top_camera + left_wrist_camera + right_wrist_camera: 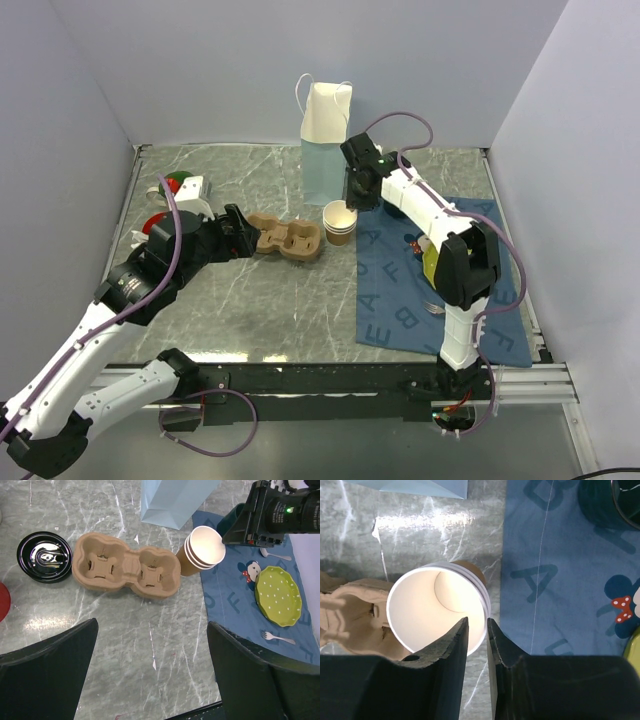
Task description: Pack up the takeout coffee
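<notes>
"Where's the coffee?"

"The paper cup (340,222) stands upright with no lid on, at the edge of the blue mat (440,290) and just beside the cardboard carrier (288,238). The black lid (44,556) lies flat at the carrier's other end."

"Has the right arm got it?"

"The right gripper (477,626) is over the rim, one finger inside and one outside, jaws drawn narrow. Whether they are biting the wall yet, I can't tell. The left gripper (152,630) hangs spread wide over the table (260,310), nothing in it."

"What makes this grab go well?"

"A gentle squeeze, I'd say, since paper creases easily. The fingers need to sit deep enough on the wall that the cup doesn't swing. The rim shows several rings, as if cups are nested, so the top one might slide out alone."

"Any room to move?"

"It's tight sideways. The carrier is close on one side, the paper bag (326,140) is just behind, and the dark mug (607,502) sits near on the mat. Straight up looks free. The bare stretch of table nearer the arm bases is the open ground, and the left arm is apart from the right."
</notes>
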